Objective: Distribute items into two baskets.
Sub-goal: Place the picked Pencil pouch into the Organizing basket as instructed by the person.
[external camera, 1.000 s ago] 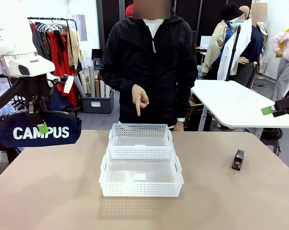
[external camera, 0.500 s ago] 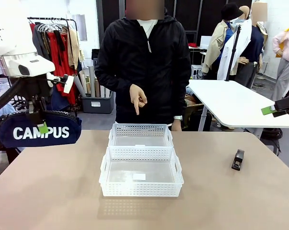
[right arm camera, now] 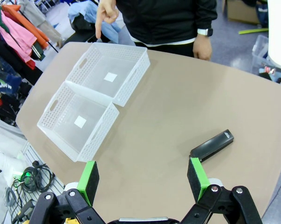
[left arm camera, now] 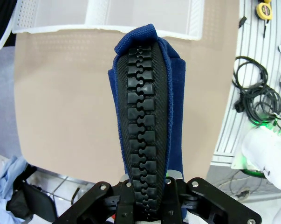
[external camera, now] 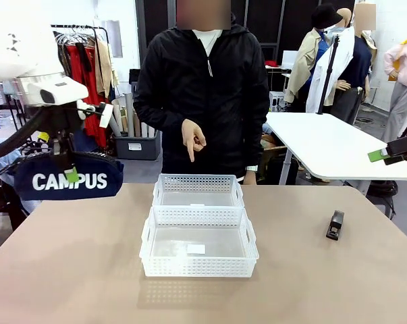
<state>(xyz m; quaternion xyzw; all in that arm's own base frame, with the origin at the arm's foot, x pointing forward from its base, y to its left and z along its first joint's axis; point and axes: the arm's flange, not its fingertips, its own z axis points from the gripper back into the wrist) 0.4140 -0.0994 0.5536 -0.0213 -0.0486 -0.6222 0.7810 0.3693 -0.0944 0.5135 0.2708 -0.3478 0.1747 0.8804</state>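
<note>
Carrying the navy pouch [external camera: 98, 181] is the step in hand: my left gripper [external camera: 71, 174] is clamped tight on its zip edge, near the middle. The pouch hangs clear of the table [external camera: 75, 270], above its left edge and well apart from both baskets. Its long axis lies level, running left to right in the front view, with the zip uppermost, the CAMPUS lettering upright, and one end aimed toward the baskets. The person's hand [external camera: 194, 138] points a finger down, at the far basket [external camera: 198, 182], I judge, not the near basket [external camera: 198, 266]. Next I need to travel right over that rim, line the pouch up with the basket's length, lower, then release. My right gripper [right arm camera: 142, 179] hangs wide open and empty; the stapler [external camera: 335, 225] lies near the table's right edge
</note>
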